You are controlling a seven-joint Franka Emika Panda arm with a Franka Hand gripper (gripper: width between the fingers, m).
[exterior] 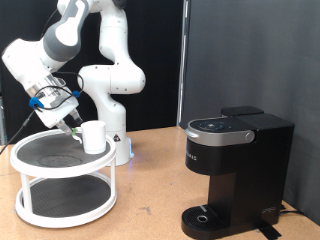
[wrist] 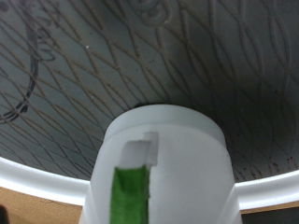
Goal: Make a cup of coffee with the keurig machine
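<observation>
Your end effector (exterior: pixel 72 125) sits in the left part of the exterior view, angled down just beside the cup (exterior: pixel 94 136); its fingers are apart and not closed on anything. The cup stands upright on the top tier of a white two-tier round stand (exterior: pixel 62 180) with a dark patterned surface. In the wrist view the cup (wrist: pixel 166 159) fills the lower middle, with a green strip running down its near side and the stand's white rim (wrist: pixel 37 179) curving behind it. The keurig machine (exterior: pixel 235 170) stands well apart on the wooden desk (exterior: pixel 150 215), at the lower right of the exterior view, lid down.
</observation>
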